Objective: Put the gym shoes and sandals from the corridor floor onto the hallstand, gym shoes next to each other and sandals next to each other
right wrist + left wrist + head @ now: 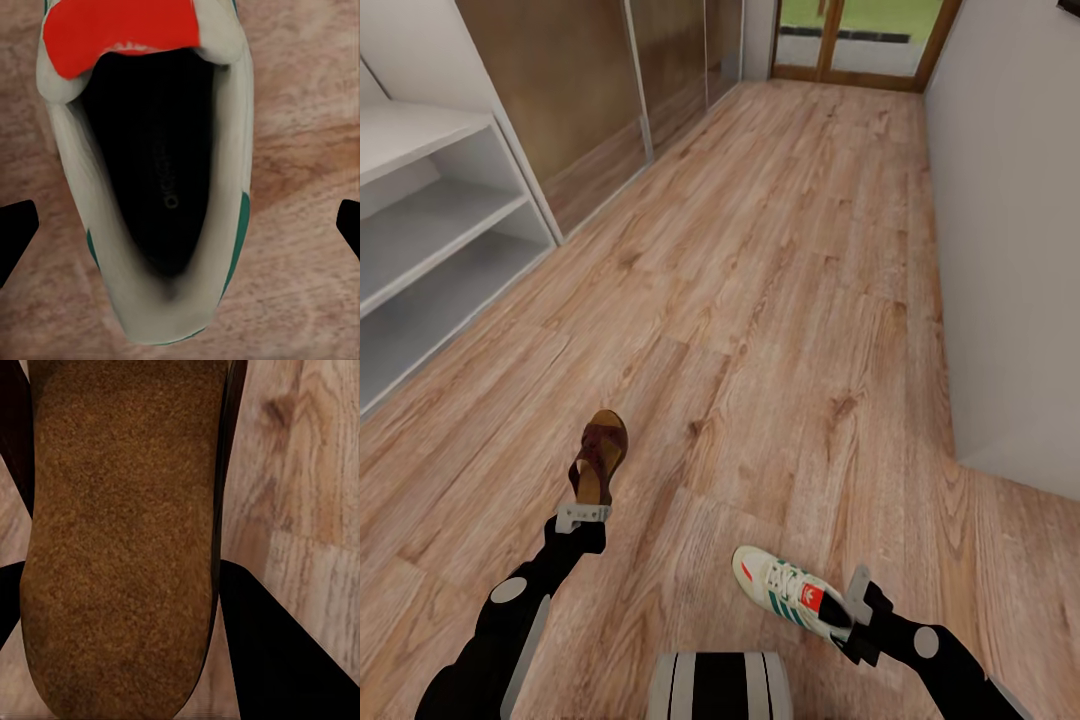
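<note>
One dark brown sandal (598, 455) is held toe-away above the corridor floor (780, 300). My left gripper (583, 516) is at its heel. In the left wrist view the tan footbed of the sandal (120, 532) sits between the two dark fingers (277, 652), which press against its sides. A cream gym shoe (788, 588) with green stripes lies on the floor at the lower right. My right gripper (857, 603) is behind its heel, open, with the gym shoe (150, 187) lying between widely spread fingertips (15, 232). The hallstand (430, 225) stands at the left.
Brown sliding panels (580, 90) run along the left wall beyond the hallstand. A glazed door (855, 40) closes the far end. A white wall (1010, 250) lines the right side, with a corner (965, 458) jutting in. My trunk (720, 685) shows at the bottom.
</note>
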Robot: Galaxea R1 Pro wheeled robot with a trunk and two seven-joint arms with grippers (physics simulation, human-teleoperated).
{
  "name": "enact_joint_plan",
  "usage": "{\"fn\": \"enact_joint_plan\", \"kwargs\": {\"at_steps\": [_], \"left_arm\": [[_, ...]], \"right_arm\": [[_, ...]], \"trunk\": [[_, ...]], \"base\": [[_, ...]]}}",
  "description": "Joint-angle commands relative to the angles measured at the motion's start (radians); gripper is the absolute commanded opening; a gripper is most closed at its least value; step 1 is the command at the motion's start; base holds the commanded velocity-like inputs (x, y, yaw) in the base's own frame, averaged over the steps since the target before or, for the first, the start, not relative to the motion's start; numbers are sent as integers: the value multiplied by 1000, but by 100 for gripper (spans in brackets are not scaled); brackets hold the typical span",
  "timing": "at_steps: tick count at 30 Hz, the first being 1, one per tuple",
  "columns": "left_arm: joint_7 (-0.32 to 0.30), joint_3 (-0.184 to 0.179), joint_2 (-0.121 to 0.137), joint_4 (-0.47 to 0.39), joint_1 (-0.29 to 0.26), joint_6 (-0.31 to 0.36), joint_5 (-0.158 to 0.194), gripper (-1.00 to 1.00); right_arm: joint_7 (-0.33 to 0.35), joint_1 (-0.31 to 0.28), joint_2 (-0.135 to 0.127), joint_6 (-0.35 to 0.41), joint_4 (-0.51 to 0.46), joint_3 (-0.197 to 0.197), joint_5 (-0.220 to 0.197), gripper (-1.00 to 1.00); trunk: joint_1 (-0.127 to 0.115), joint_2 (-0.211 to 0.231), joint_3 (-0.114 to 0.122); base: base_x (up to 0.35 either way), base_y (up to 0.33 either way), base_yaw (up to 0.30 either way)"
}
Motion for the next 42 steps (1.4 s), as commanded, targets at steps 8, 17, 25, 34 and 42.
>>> {"fn": "enact_joint_plan", "kwargs": {"at_steps": [8,17,25,34,42], "left_arm": [[-8,2,0,-2,0,5,-8,-100],[-8,2,0,-2,1,5,-8,-100],[-8,2,1,-2,0,5,-8,-100],[-8,2,0,-2,1,5,-8,-100],[-8,2,0,-2,1,5,-8,-100]], "right_arm": [[2,0,0,-1,-2,1,9,100],[2,0,-1,-1,-4,1,9,100],[2,0,-1,-1,-4,-1,8,100],[2,0,-1,-1,-4,-2,8,100],[2,0,-1,-1,-4,-2,8,100]], "trunk": [[2,-1,-30],[3,-2,-44],[3,-2,-49],[3,-2,-52],[5,-3,-68]], "base": [[0,0,-33],[0,0,-11],[0,0,-69],[0,0,-59],[0,0,-28]]}}
